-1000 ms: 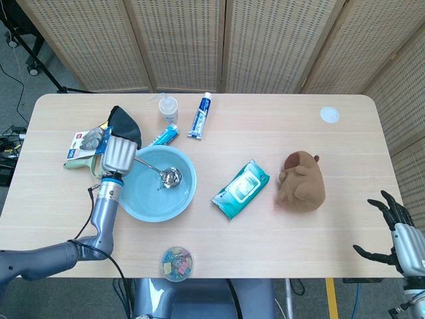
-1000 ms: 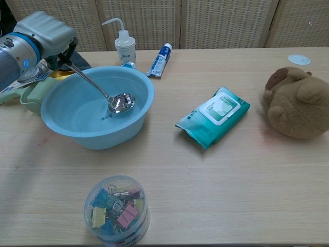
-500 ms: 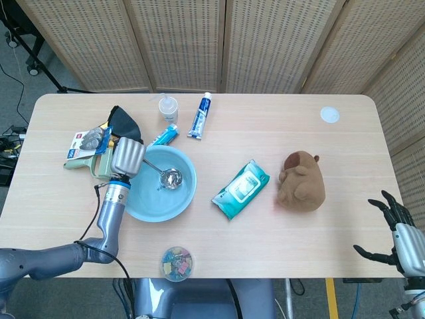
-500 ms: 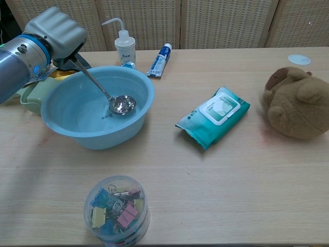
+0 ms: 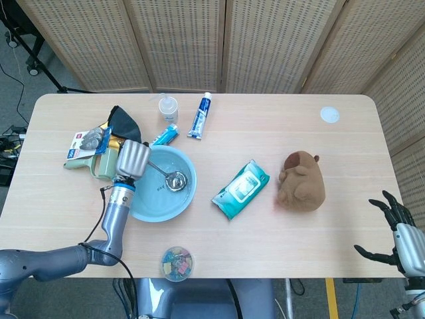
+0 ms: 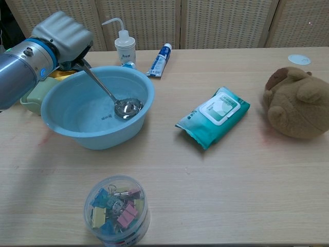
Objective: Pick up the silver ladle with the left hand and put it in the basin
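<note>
The light blue basin (image 5: 143, 207) (image 6: 61, 121) sits on the table's left half. My left hand (image 5: 132, 158) (image 6: 66, 32) hovers over its back left rim and grips the handle of the silver ladle (image 5: 171, 177) (image 6: 127, 107). The handle slants down to the right, and the ladle's bowl lies low inside the basin against the right wall. My right hand (image 5: 398, 226) hangs off the table's right front corner, fingers spread, holding nothing; the chest view does not show it.
Behind the basin are a squeeze bottle (image 6: 124, 45), toothpaste tubes (image 5: 199, 115), a black cloth (image 5: 125, 123) and a green packaged item (image 5: 86, 158). A wet-wipes pack (image 5: 240, 189), a brown plush toy (image 5: 301, 181), a tub of binder clips (image 6: 117, 208) and a white disc (image 5: 329, 114) lie elsewhere.
My left hand has moved right and forward over the basin's rim, carrying the ladle. The ladle's bowl has slid right and lower inside the basin. The right hand has stayed still.
</note>
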Motion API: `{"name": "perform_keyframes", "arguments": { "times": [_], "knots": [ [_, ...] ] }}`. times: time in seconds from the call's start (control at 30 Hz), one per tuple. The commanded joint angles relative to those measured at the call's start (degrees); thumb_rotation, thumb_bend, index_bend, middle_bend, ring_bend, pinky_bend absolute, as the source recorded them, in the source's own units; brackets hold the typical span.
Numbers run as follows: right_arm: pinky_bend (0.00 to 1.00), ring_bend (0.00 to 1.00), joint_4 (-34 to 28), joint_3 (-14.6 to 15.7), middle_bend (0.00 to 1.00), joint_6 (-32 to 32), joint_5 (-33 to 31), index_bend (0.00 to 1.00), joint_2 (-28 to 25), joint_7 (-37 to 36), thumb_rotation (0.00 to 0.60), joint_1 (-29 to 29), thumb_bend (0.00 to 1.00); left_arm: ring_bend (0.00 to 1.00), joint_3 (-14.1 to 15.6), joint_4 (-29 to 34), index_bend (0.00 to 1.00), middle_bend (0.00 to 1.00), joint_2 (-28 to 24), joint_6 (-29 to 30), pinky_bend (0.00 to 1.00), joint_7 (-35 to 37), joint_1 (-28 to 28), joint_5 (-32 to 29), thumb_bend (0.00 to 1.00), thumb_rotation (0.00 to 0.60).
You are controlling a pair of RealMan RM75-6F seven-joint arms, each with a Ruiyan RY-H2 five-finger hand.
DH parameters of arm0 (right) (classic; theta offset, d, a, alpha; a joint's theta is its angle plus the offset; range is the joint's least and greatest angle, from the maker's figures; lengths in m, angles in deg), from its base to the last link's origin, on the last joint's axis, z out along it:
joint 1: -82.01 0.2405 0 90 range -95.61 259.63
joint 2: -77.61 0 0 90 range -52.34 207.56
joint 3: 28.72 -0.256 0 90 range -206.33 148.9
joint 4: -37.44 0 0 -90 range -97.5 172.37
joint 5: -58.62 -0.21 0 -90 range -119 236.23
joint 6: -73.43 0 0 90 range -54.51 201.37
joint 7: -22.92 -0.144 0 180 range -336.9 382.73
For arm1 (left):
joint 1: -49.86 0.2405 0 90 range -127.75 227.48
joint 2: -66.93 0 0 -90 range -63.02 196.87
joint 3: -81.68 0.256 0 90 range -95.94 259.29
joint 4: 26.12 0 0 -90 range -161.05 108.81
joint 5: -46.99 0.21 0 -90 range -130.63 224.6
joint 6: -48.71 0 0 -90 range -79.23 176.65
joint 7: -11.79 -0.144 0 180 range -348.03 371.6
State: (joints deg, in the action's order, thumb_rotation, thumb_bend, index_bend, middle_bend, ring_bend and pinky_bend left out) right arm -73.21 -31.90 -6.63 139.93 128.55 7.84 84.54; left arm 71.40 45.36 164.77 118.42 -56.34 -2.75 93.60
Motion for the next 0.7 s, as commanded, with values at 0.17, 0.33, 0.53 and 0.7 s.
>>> {"name": "perform_keyframes", "arguments": {
  "times": [0.17, 0.33, 0.53, 0.7],
  "knots": [
    [0.00, 0.00, 0.1, 0.1, 0.00, 0.4, 0.0, 0.15, 0.3, 0.5, 0.600, 0.1, 0.00, 0.91, -3.7, 6.5, 0.85, 0.90, -4.6, -4.0, 0.95, 9.2, 2.3, -3.3, 0.49, 0.600],
    [0.00, 0.00, 0.1, 0.3, 0.00, 0.6, 0.0, 0.15, 0.7, 1.1, 0.600, 0.2, 0.00, 0.91, -3.9, 8.6, 0.85, 0.90, -7.7, -5.0, 0.95, 11.9, 3.3, -3.8, 0.49, 0.600],
    [0.00, 0.00, 0.1, 0.4, 0.00, 0.6, 0.0, 0.15, 1.0, 1.8, 0.600, 0.2, 0.00, 0.91, -4.3, 10.9, 0.85, 0.90, -10.4, -6.3, 0.95, 15.0, 4.5, -5.2, 0.49, 0.600],
    [0.00, 0.00, 0.2, 0.4, 0.00, 0.7, -0.1, 0.15, 1.3, 2.3, 0.600, 0.3, 0.00, 0.91, -5.1, 14.4, 0.85, 0.90, -14.0, -7.5, 0.95, 18.5, 5.5, -5.7, 0.49, 0.600]
  ]
}}
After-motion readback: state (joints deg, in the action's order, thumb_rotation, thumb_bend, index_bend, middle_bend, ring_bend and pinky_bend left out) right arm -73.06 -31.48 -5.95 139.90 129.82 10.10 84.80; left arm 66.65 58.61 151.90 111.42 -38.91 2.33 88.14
